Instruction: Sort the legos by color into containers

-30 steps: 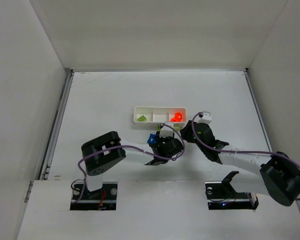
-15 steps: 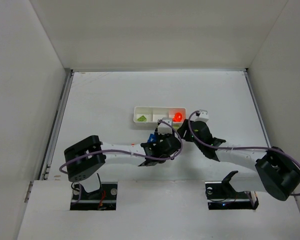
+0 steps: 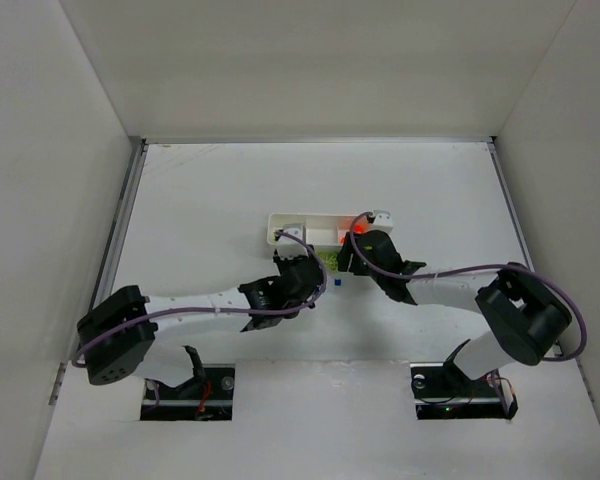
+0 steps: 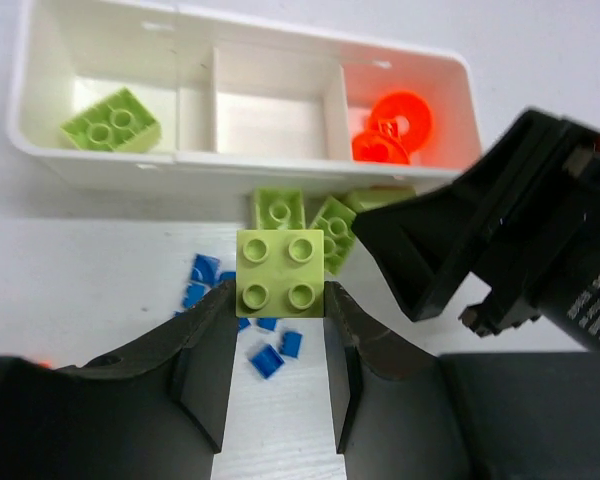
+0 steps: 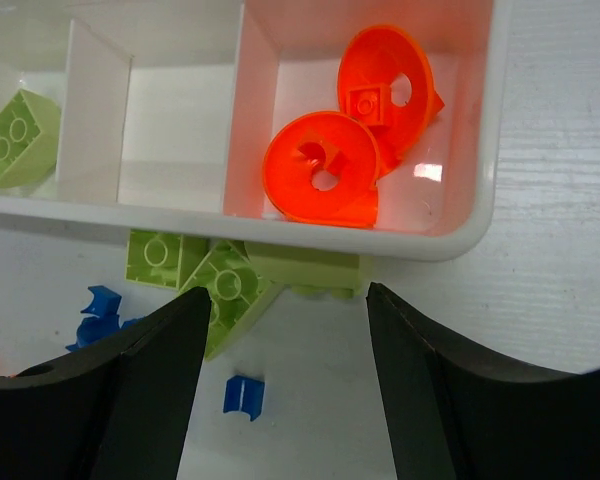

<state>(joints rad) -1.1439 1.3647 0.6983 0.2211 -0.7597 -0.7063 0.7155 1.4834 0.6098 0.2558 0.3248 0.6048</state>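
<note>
The white tray (image 3: 280, 222) is lying near the middle of the table, its long side running parallel to the far edge. The left gripper (image 4: 278, 325) is pinching a lime green brick (image 4: 280, 272) between its two fingers, studs showing. It is holding the brick just on the near side of the tray, by a scatter of small blue pieces (image 4: 267, 360) on the table. The right gripper (image 5: 285, 385) is standing open with nothing between its fingers, pointing at a few loose green bricks (image 5: 165, 258) that are lying just beside the tray's near wall. Another green brick (image 4: 112, 122) is sitting in the compartment toward the table's left edge. Orange round pieces (image 5: 325, 170) are resting in the one toward the right edge, one leaning on the other.
</note>
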